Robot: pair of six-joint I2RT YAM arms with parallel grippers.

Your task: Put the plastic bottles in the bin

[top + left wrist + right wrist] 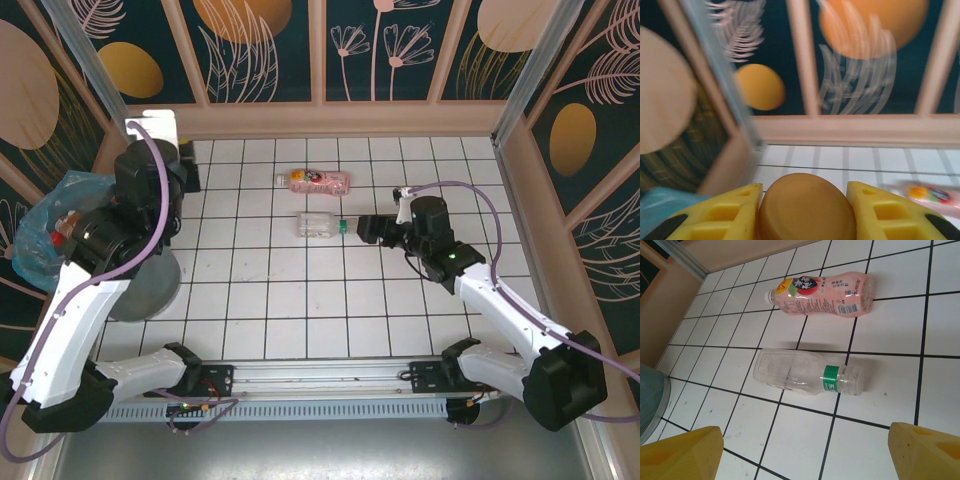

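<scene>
Between the yellow fingers (715, 215) of my left gripper (805, 200) sits the rounded orange end of a plastic bottle (807, 210), touching both pads; the gripper is shut on it. From above, that gripper (68, 232) hangs behind and to the right of the blue bag (40, 225) lining the grey bin (150, 290) at the left. A clear bottle (318, 224) (800, 372) with a green neck band lies on the tiles. A pink bottle (320, 181) (825, 294) (932, 194) lies just behind it. My right gripper (362, 228) (805, 455) stands open, just right of the clear bottle and pointing at it.
The white tiled floor (300, 300) is walled by wooden panels at the back (320, 115) and on the right (520, 200). The bin's grey wall (649, 400) shows at the left edge of the right wrist view.
</scene>
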